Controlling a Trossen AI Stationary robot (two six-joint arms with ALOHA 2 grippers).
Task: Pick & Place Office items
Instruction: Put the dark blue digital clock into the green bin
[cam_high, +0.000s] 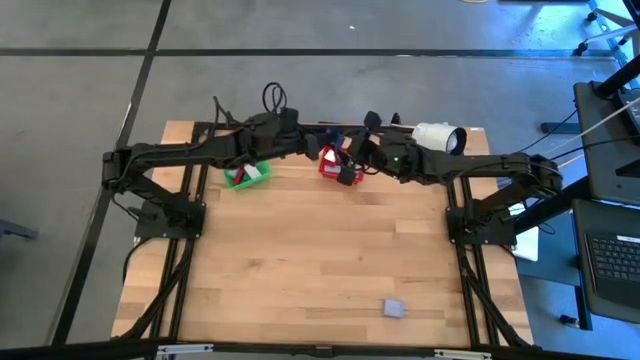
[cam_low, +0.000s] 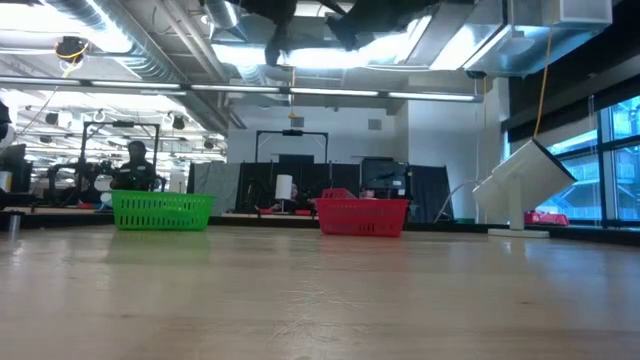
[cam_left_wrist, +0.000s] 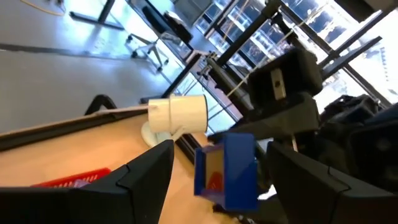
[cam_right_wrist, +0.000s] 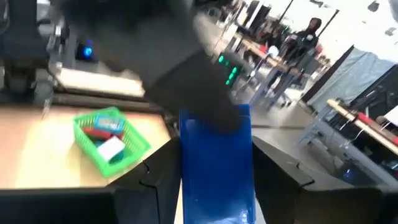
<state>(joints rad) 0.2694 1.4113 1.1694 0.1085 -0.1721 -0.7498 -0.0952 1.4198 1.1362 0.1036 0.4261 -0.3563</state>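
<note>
Both grippers meet above the red basket (cam_high: 338, 165) in the high view, left gripper (cam_high: 318, 143) and right gripper (cam_high: 362, 150) nearly touching; a grey piece (cam_high: 394, 308) lies alone near the table's front edge. From the low view, the green basket (cam_low: 163, 210) and the red one stand apart. Through the left wrist view, a blue block (cam_left_wrist: 227, 169) stands upright between parted fingers, seemingly handed across. Right wrist view: its fingers clamp that block, long axis along them. No writing is legible.

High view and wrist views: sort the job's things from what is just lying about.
Job: blue piece, lavender piece, sorted pieces in the green basket, red basket.
Lying about: white device, laptop.
</note>
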